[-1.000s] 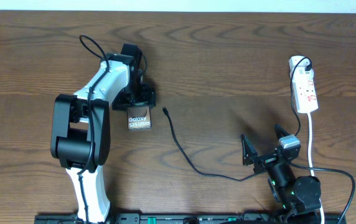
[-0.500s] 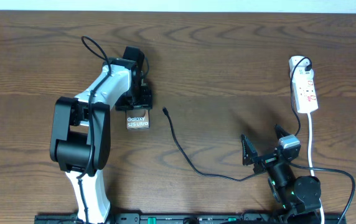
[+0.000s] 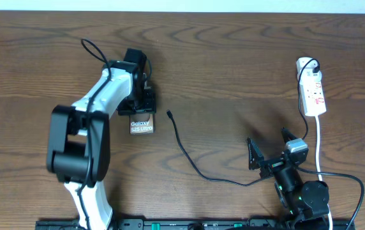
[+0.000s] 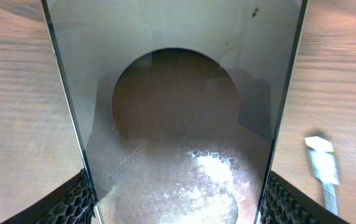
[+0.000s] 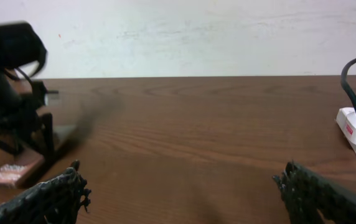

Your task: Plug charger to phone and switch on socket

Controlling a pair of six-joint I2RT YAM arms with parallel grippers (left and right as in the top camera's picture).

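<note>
A brown wooden counter point(image 3: 233, 64) carries the whole scene, with two robot arms reaching in from its near edge. The left arm stretches to just left of the middle, where its claw point(image 3: 139, 105) is closed across the two long edges of the phone point(image 3: 141, 124). The left wrist view shows the grey slab point(image 4: 178, 93) filling the gap between the fingers point(image 4: 72, 199). From the right wrist view the phone point(image 5: 16, 174) appears tilted, its lower end resting on the counter.

The right claw point(image 3: 272, 148) hangs wide open and empty near the front right, well apart from everything it must work on. The white socket point(image 3: 312, 89) lies at the far right, a black plug point(image 3: 310, 64) in its far end and a white cord point(image 3: 318, 144) running back toward the robot.

The thin black charger point(image 3: 189, 160) snakes across the middle, and its small tip point(image 3: 169, 114) lies just beside the phone.

The phone looks rigid, flat and smooth, so it is likely to slip unless pinched firmly on its edges, as it is here. The charger seems light and limp and will probably flop if taken mid-length. The best hold is likely just behind the tip, where it is stiffest. The socket looks light enough to skid when pushed, so its switch probably wants a press straight down
</note>
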